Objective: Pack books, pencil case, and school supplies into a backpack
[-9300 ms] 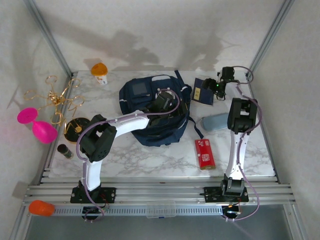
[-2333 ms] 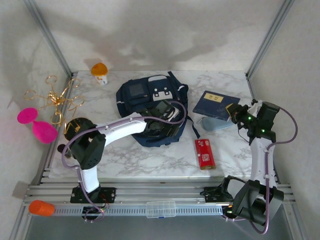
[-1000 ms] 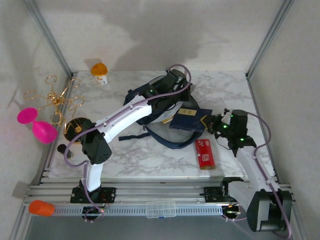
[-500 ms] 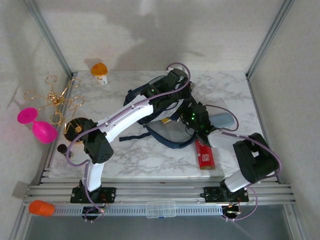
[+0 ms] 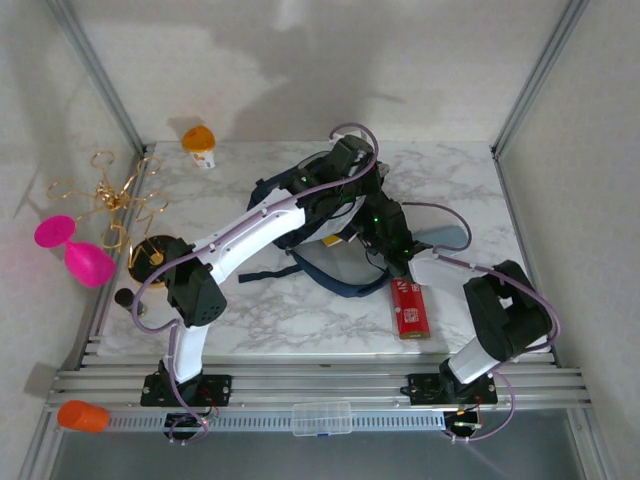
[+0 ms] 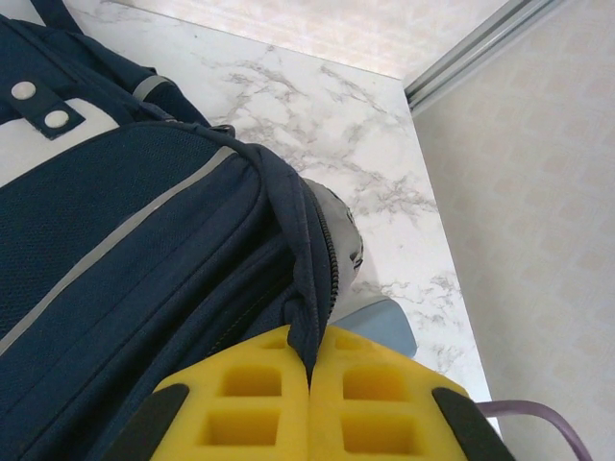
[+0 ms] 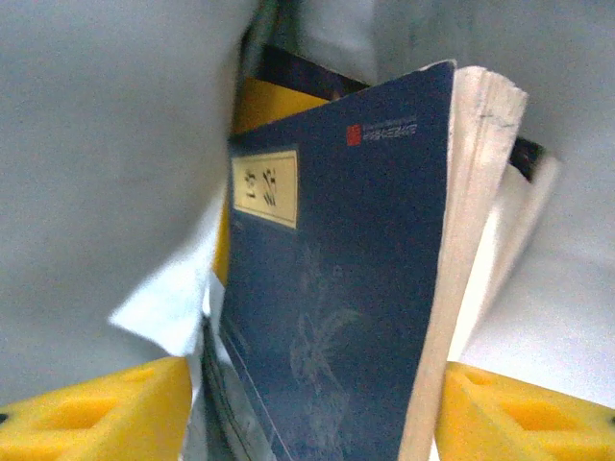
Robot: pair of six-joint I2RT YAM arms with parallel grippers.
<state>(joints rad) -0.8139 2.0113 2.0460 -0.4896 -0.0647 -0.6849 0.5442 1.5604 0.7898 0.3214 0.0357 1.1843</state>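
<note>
Snugly, thin navy book point(image 7: 336, 288) stands inside soft fabric backpack point(image 6: 115, 240).

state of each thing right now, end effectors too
backpack, mouth open, rim pinched by left end effector
left end effector, shut on backpack rim
right end effector, open, inside backpack
navy book, upright inside backpack, between the open jaws
pencil case, lying on table beside backpack
red box, flat on table, unpacked

Red box point(image 5: 410, 308) beside backpack point(image 5: 270, 186)
</note>
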